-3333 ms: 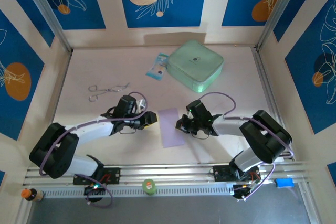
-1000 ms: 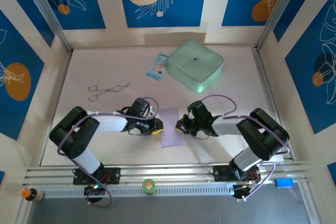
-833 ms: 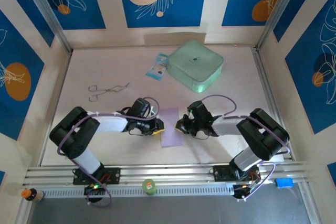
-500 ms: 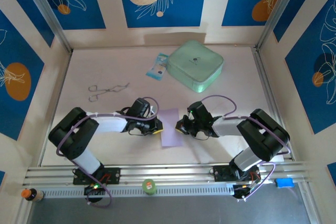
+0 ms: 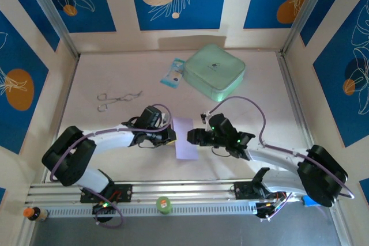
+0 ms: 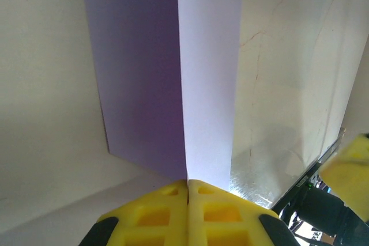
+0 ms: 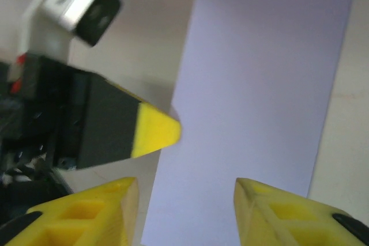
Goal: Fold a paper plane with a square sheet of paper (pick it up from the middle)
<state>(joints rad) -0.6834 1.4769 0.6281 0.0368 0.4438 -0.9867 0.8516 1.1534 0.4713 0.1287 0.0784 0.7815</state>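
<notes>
Paper sheet [image 5: 184, 137] lies folded in half on the tabletop [image 5: 104, 125], between my two hands. My left hand [image 5: 172, 136] is clenched on its edge at the crease, I judge to anchor it, while my right hand [image 5: 194, 136] hovers half open over the opposite edge, ready to grip.

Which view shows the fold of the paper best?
Left wrist: the paper shows a sharp line between a dark half and a pale half. In the top and right wrist views it looks a plain rectangle.
</notes>
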